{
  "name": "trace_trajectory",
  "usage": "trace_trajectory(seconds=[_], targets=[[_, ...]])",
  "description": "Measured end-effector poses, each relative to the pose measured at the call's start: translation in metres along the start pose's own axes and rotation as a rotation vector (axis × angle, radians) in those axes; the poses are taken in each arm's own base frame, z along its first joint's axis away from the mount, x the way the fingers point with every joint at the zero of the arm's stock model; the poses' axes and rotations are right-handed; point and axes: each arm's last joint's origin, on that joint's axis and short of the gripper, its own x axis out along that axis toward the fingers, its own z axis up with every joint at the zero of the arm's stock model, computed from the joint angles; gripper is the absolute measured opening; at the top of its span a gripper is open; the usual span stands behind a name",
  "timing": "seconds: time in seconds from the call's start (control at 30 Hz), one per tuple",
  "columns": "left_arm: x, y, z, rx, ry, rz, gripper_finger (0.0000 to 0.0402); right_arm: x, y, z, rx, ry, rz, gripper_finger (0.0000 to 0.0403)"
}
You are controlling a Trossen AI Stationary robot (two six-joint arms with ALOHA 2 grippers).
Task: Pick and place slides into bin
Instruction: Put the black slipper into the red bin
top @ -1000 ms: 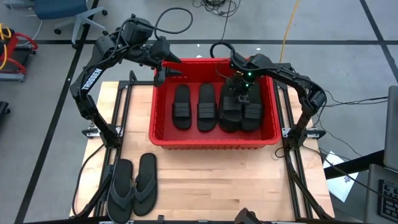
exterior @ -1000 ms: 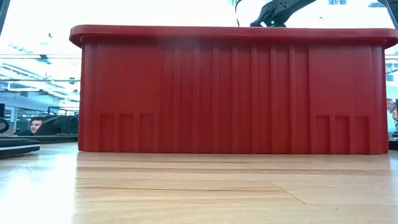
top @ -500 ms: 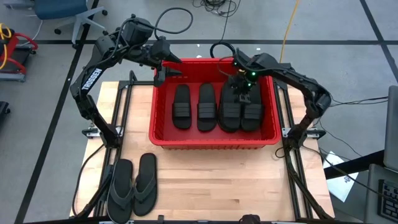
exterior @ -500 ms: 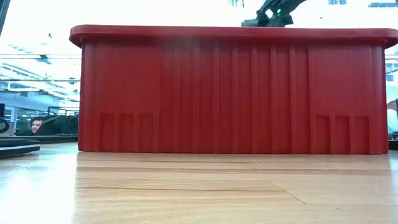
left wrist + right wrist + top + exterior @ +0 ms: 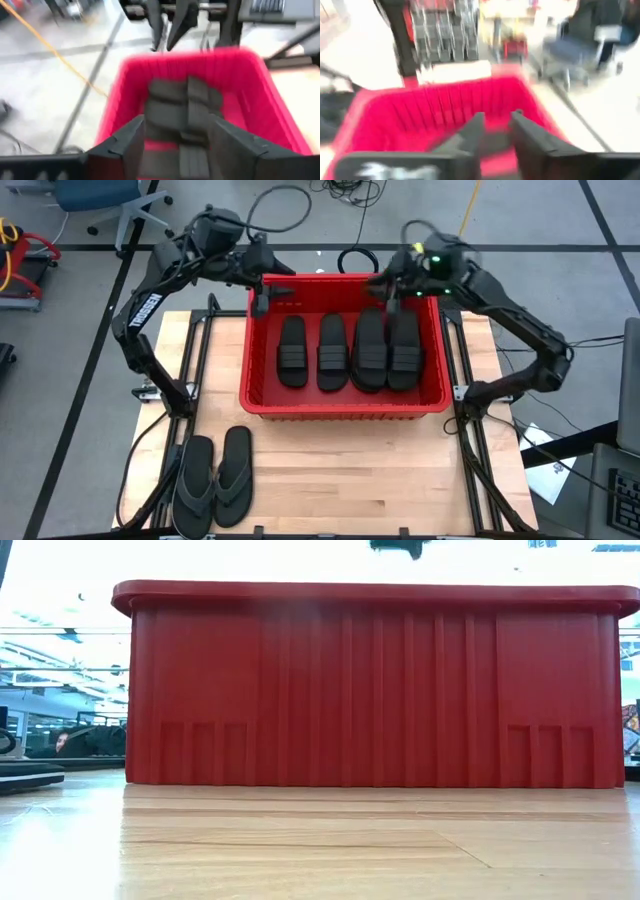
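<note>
The red bin (image 5: 343, 402) stands at mid-table, and the low view is filled by its near wall (image 5: 370, 690). Several black slides (image 5: 332, 352) lie flat, side by side, on its floor, and they also show in the left wrist view (image 5: 187, 107). Two grey flip-flops (image 5: 215, 478) lie soles down on the table's near left. My left gripper (image 5: 262, 296) hangs open over the bin's far left corner, its fingers (image 5: 131, 142) holding nothing. My right gripper (image 5: 386, 286) is raised over the bin's far rim, and a narrow empty gap (image 5: 496, 122) separates its fingers.
Bare wooden tabletop (image 5: 370, 470) spreads in front of the bin. Metal frame rails (image 5: 195, 350) run along both sides of the table. Cables (image 5: 352, 258) lie on the floor behind the bin. A flip-flop's edge (image 5: 25, 775) shows at the low view's left.
My right gripper has risen out of the bin, away from the two right-hand slides, and moved toward the table's far edge. Those slides stay lying flat on the bin floor.
</note>
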Motion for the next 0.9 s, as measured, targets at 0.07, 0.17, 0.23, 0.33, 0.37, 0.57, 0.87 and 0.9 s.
trace_trajectory(seconds=[0.07,0.17,0.23,0.33,0.37,0.57,0.87,0.9], targets=[[-0.006,-0.004,0.010,0.027,-0.083,0.014,0.0175,-0.007,0.013,0.015,-0.025,-0.110,0.026,0.0025],[-0.014,-0.013,0.025,0.051,-0.220,0.001,0.0106,-0.013,0.035,0.029,-0.051,-0.209,0.060,0.0011],[-0.014,-0.018,0.033,0.063,-0.279,-0.016,0.0053,-0.012,0.049,0.034,-0.035,-0.235,0.076,0.0007],[-0.012,-0.022,0.036,0.039,-0.315,-0.100,0.0011,-0.006,0.071,0.032,-0.037,-0.237,0.162,0.0002],[-0.011,-0.023,0.036,0.027,-0.319,-0.132,0.0010,-0.003,0.077,0.029,-0.029,-0.234,0.191,0.0002],[0.003,-0.039,0.031,0.000,-0.327,-0.284,0.0001,0.003,0.088,-0.006,0.075,-0.253,0.253,0.0001],[0.008,-0.045,-0.003,-0.137,-0.529,-0.221,0.0000,-0.031,0.089,-0.069,0.259,-0.337,0.265,0.0000],[0.006,-0.047,-0.012,-0.152,-0.526,-0.204,0.0000,-0.036,0.091,-0.073,0.273,-0.328,0.257,0.0000]])
